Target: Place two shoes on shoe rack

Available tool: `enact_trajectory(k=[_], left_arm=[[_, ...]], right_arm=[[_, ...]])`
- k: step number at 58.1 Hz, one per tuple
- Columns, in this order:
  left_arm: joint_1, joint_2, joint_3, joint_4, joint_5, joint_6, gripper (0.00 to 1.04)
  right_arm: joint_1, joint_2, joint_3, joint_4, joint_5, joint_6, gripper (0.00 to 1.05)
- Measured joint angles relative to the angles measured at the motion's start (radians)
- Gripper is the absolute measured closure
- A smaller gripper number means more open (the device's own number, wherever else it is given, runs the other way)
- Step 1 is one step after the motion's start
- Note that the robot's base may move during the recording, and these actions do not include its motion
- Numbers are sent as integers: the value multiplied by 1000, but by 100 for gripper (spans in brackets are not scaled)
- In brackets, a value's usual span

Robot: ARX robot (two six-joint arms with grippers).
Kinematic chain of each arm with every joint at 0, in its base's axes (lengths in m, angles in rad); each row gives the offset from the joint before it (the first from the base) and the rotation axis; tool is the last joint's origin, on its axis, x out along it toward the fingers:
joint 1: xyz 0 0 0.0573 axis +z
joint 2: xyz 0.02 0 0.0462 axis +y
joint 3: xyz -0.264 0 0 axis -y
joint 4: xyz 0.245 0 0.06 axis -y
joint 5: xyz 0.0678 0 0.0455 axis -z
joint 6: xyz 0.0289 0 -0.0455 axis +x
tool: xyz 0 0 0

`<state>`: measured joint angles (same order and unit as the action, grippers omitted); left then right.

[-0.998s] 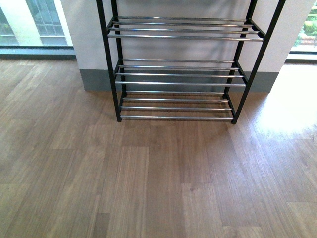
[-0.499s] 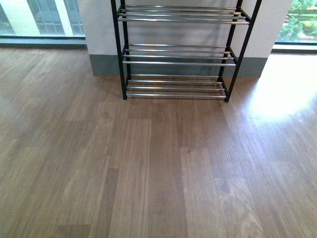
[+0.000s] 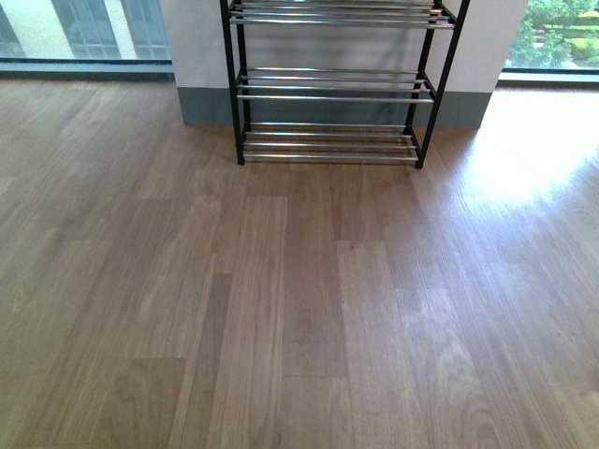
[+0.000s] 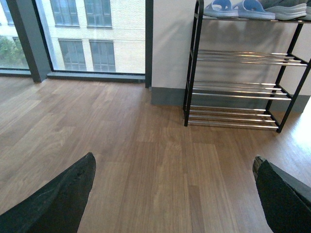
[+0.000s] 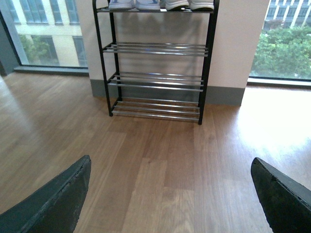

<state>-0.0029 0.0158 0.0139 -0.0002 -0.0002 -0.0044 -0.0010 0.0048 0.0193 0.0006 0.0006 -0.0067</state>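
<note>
1. I see the shoe rack [image 3: 329,84] against the wall across bare wood floor [image 3: 299,309].
2. Two pale blue sandals [image 4: 240,8] sit on its top tier; beside them lie what may be other shoes.
3. Left gripper [image 4: 175,194] and right gripper [image 5: 170,194] jaws stand wide apart, holding nothing.

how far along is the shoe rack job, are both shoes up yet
It looks done: the two pale blue slides sit side by side on the top tier of the shoe rack, next to another pair of shoes. Nothing is in hand: the left hand and right hand are both open and empty. Nothing visible remains on the floor.
</note>
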Motion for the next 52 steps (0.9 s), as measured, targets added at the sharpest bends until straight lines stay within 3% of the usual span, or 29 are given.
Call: enact_trajectory(k=[52], left_arm=[[0, 0, 0, 0, 0, 0, 9]], right_arm=[[0, 0, 0, 0, 0, 0, 9]])
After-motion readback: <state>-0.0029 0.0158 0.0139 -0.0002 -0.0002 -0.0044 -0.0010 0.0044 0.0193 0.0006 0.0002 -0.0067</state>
